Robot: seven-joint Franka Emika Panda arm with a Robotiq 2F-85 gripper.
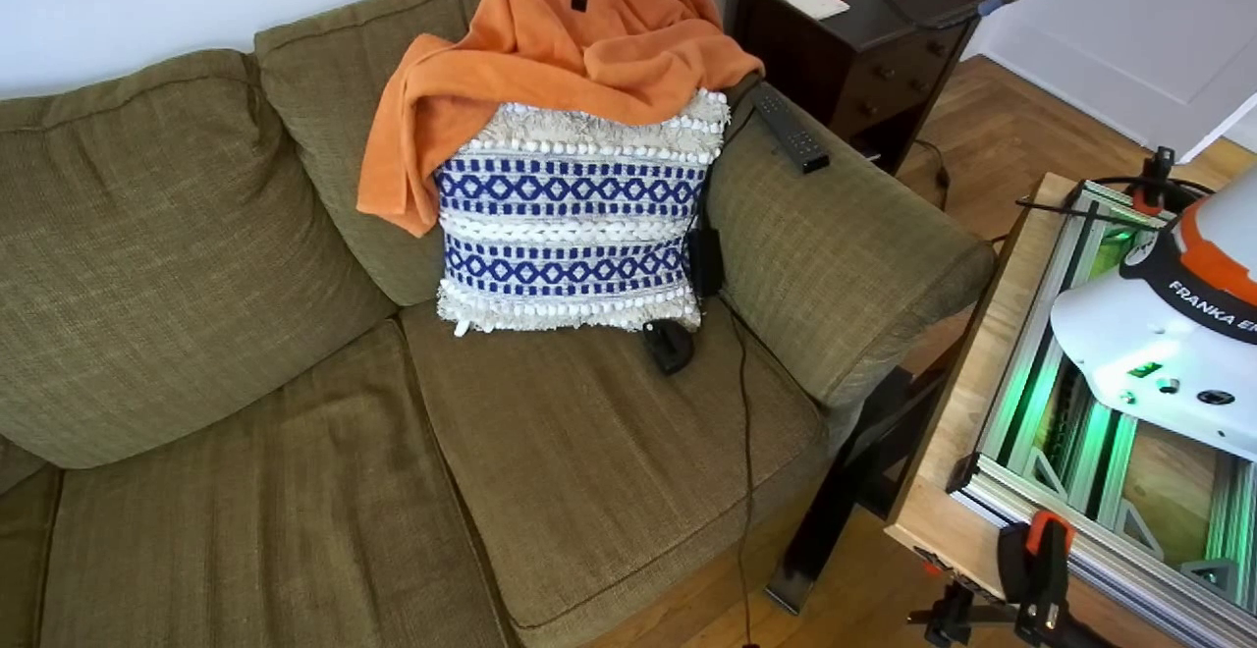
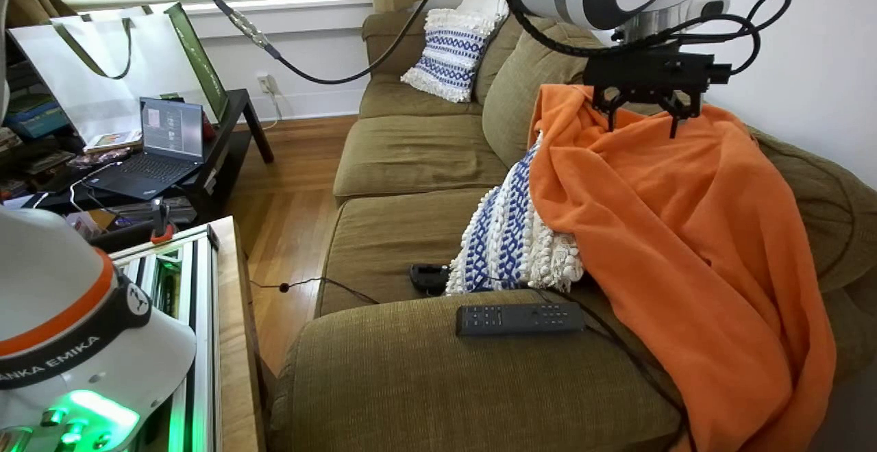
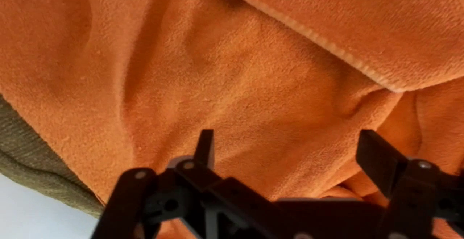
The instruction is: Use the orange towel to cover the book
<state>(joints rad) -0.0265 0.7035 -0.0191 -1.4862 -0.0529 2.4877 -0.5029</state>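
Over the orange towel [image 2: 675, 233], the wide-spread, empty pincer [image 2: 642, 132] could let cloth slip by pinching too shallowly.

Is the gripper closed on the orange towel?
No, the wrist view shows the gripper open, the orange towel visible between its spread fingers.

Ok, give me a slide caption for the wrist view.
Open gripper over the rumpled orange towel, its pale edge running diagonally, with olive sofa at lower left.

Olive sofa [image 1: 285, 461], orange towel [image 1: 520, 54] over backrest [image 1: 329, 118] and patterned pillow [image 1: 579, 231], remote [image 1: 791, 133] on armrest [image 1: 845, 265], black object [image 1: 668, 347] on seat [image 1: 609, 481]
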